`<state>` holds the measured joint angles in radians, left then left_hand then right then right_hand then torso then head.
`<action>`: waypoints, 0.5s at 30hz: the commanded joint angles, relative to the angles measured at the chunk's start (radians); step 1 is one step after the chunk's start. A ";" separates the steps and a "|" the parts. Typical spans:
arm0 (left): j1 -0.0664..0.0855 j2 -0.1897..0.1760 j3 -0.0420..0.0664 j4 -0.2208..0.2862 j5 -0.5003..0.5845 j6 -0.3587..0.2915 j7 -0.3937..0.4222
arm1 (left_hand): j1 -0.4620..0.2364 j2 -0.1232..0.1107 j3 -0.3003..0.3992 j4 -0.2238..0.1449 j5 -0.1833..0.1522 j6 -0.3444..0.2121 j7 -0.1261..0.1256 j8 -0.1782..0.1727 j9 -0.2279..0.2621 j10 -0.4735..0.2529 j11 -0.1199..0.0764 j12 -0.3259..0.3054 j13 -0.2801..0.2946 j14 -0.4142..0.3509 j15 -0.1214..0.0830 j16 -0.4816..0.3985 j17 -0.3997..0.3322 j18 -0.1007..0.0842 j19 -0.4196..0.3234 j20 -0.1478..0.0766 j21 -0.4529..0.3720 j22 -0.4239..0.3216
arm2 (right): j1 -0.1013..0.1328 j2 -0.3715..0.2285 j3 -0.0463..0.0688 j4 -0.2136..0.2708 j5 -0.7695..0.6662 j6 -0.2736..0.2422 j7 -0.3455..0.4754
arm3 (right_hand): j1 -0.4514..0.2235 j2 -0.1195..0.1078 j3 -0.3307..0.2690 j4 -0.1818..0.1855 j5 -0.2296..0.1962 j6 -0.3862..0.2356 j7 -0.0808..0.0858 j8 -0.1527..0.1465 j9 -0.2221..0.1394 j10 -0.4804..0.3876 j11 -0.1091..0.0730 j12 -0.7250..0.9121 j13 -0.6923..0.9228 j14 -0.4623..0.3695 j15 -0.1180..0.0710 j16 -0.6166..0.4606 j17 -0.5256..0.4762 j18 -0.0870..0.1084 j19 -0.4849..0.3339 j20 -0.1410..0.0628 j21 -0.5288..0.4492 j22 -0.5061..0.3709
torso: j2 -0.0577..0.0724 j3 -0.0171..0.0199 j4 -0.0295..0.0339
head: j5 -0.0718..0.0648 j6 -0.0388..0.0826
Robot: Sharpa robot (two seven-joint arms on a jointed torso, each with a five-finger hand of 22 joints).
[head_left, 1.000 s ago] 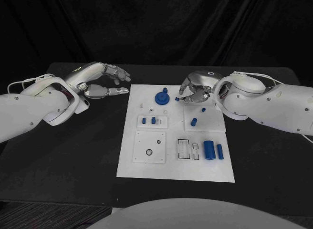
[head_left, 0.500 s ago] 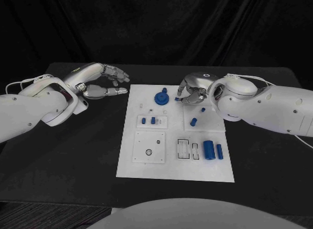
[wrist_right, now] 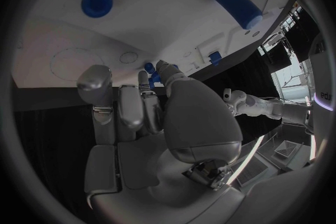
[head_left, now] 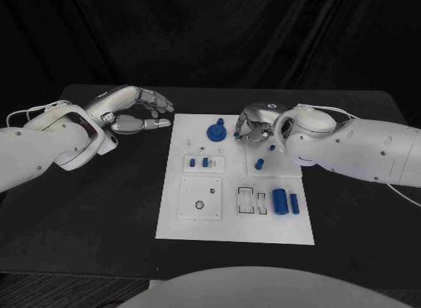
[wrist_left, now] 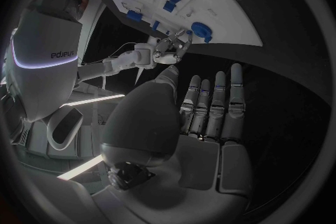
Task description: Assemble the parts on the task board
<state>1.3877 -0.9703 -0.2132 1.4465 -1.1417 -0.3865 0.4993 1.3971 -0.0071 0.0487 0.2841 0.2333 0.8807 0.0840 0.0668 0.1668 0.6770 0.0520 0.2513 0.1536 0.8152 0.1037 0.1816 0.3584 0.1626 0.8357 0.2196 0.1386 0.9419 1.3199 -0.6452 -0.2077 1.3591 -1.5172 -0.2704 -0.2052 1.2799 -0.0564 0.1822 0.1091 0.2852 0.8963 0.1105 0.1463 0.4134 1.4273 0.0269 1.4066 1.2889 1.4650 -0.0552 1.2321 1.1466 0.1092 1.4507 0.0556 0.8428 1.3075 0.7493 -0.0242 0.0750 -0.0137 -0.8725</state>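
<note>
The white task board (head_left: 231,224) lies in the middle of the black table. My right hand (head_left: 254,124) hangs over the board's far right part and pinches a small blue part (head_left: 238,133) at its fingertips; the part (wrist_right: 149,68) also shows between the thumb and a finger. Just left of it stands a blue disc with a knob (head_left: 217,131). My left hand (head_left: 138,110) hovers off the board's far left corner, fingers apart, holding nothing. The right hand (wrist_left: 170,50) also appears beside the disc (wrist_left: 201,31) in the left wrist view.
Two small blue pieces (head_left: 199,162) sit in a white block at mid-left. A blue peg (head_left: 260,164) stands mid-right. A blue cylinder (head_left: 281,201) and a thinner blue bar (head_left: 294,203) lie near the board's right edge. The peg shows in the right wrist view.
My right forearm has swung in toward the board and the hand has shifted slightly left, with its fingertips staying at the small blue part. The left hand has not moved.
</note>
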 commanded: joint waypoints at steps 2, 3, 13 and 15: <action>0.001 0.002 0.001 0.001 -0.001 0.016 0.007 | 0.015 0.000 -0.004 0.000 0.008 0.006 -0.004 0.004 0.001 0.005 0.001 0.005 -0.001 0.009 0.001 0.009 0.002 0.017 0.011 0.001 -0.007 -0.002 | -0.005 0.006 0.001 -0.009 -0.013 0.007 -0.025 | 0.004 0.007 0.008 -0.014 0.042 -0.006 -0.001 0.021 0.013 -0.008 -0.004 -0.007 -0.002 0.033 0.004 -0.006 0.000 0.004 -0.008 -0.002 -0.007 0.113 | 0.000 -0.0006 0.0013 | -0.001 0.000; 0.001 0.002 0.001 0.001 -0.001 0.017 0.007 | 0.016 0.001 -0.003 0.000 0.010 0.006 -0.004 0.004 0.001 0.006 0.002 0.006 -0.001 0.009 0.001 0.010 0.002 0.017 0.012 0.001 -0.008 -0.002 | -0.006 0.008 0.001 -0.011 -0.013 0.009 -0.024 | 0.005 0.008 0.010 -0.016 0.050 -0.007 -0.001 0.024 0.015 -0.008 -0.004 -0.008 -0.002 0.033 0.004 -0.006 -0.001 0.004 -0.008 -0.002 -0.008 0.113 | 0.000 -0.0006 0.0021 | -0.001 0.000; 0.000 0.008 0.001 0.001 -0.001 0.025 0.006 | 0.041 0.008 0.003 -0.005 0.036 0.006 -0.004 0.004 0.002 0.007 0.002 0.011 0.000 0.010 0.002 0.020 0.005 0.017 0.021 -0.001 -0.015 -0.003 | -0.016 0.024 0.001 -0.031 -0.013 -0.005 0.000 | 0.048 0.012 0.061 -0.073 0.178 0.023 -0.015 0.086 0.046 -0.010 -0.016 -0.008 0.001 0.033 -0.006 -0.005 0.000 0.005 -0.010 -0.010 -0.006 0.113 | -0.001 -0.0005 -0.0006 | 0.003 0.000; 0.000 0.009 0.001 0.001 -0.001 0.027 0.006 | 0.046 0.011 0.005 -0.006 0.043 0.007 -0.004 0.004 0.002 0.007 0.002 0.012 0.000 0.009 0.001 0.022 0.006 0.017 0.023 -0.002 -0.017 -0.003 | -0.018 0.024 0.001 -0.031 -0.013 -0.018 0.014 | 0.059 0.012 0.074 -0.089 0.204 0.041 -0.021 0.108 0.059 -0.008 -0.021 -0.006 0.004 0.033 -0.010 -0.005 0.000 0.005 -0.009 -0.013 -0.001 0.114 | -0.001 -0.0003 -0.0001 | 0.004 0.000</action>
<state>1.3876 -0.9628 -0.2133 1.4464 -1.1421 -0.3727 0.4981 1.4359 0.0046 0.0505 0.2824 0.2727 0.8844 0.0805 0.0668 0.1676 0.6769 0.0520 0.2599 0.1537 0.8189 0.1073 0.1986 0.3634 0.1624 0.8522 0.2173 0.1255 0.9400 1.3090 -0.6213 -0.2051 1.3301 -1.5212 -0.2739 -0.2016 1.3294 -0.0470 0.2548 0.0291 0.4797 0.9241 0.0912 0.2421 0.4634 1.4194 0.0134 1.4027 1.2907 1.4672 -0.0574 1.2275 1.1457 0.1093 1.4434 0.0484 0.8363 1.3074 0.7486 -0.0251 0.0750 -0.0111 -0.8725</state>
